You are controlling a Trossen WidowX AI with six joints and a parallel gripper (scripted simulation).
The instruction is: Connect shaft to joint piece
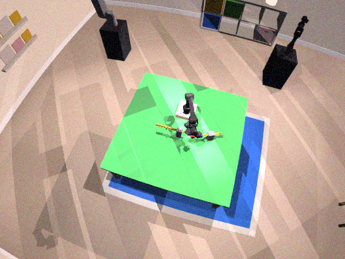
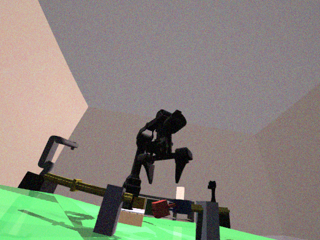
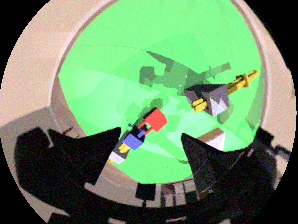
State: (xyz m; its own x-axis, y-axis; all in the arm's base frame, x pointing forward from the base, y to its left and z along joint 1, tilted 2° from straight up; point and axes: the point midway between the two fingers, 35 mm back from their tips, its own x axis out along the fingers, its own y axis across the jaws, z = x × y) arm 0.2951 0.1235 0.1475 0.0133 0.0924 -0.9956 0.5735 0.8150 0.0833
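My gripper (image 2: 163, 180) (image 3: 152, 133) (image 1: 192, 129) is open and empty. It hangs a little above the joint piece, touching nothing. The joint piece (image 2: 160, 208) (image 3: 156, 121) (image 1: 193, 136) is a red square part hinged to a blue part (image 2: 182, 206) (image 3: 135, 140). It sits between the two blocks on the green table (image 1: 149, 158). A long yellow shaft (image 1: 165, 126) (image 2: 89, 188) runs through the dark grey block (image 1: 179, 132) (image 2: 108, 211) on the left. A short yellow shaft (image 1: 218, 133) (image 2: 224, 210) sits in the light block (image 1: 210, 136) (image 2: 208, 220) on the right. The wrist view shows both blocks with their shafts (image 3: 242, 82).
The arm stands on a white base plate (image 1: 181, 113) behind the shafts. Two black pedestals (image 1: 115, 39) (image 1: 279, 66) and a shelf unit (image 1: 242, 20) stand on the floor away from the table. A blue mat (image 1: 254, 172) lies under the table.
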